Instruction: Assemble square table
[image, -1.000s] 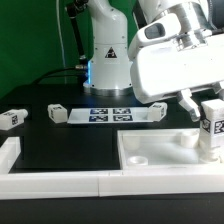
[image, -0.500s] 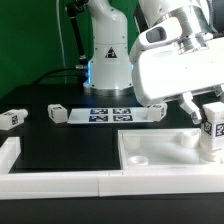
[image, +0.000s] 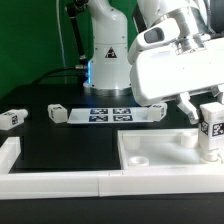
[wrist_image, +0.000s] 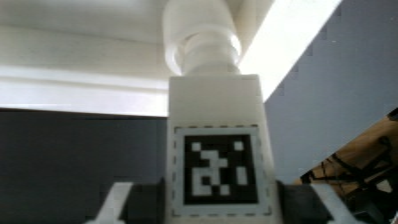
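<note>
Barely anything is changing vs. the earlier frames: the leg (image: 212, 130) is sitting a touch lower over the corner of the square tabletop (image: 160, 165), and the arm is otherwise keeping its pose. The gripper (image: 208, 108) is clamping that leg, w/ its fingers partly closed around it. The wrist view is confirming this: the leg's tagged face is filling the frame between both fingers, and its ridged peg is pointing away from the camera toward white plastic.

The leg is standing roughly upright at the tabletop's corner on the exterior view's right. The tabletop is lying flat on the black table (image: 60, 140), just behind the white border rail (image: 60, 182). Whether the peg is already entering the corner hole I can't tell, since the leg & rim are hiding it.

Risks from here, as I'm judging them:
- The peg is possibly sitting off-centre to the hole. Pushing down then would be jamming it on the rim or shoving the tabletop sideways, as nothing visible is pinning it.
- Twisting w/ the leg slightly tilted would be cross-threading it.
- The fingers are holding the leg near the end away from the peg, so screwing torque could be making it slip or turn in the grip.
- Letting go before the threads are biting would be leaving the leg toppling.

A spare leg (image: 12, 118) is lying well apart at the exterior view's left, beyond the marker board (image: 105, 114).
</note>
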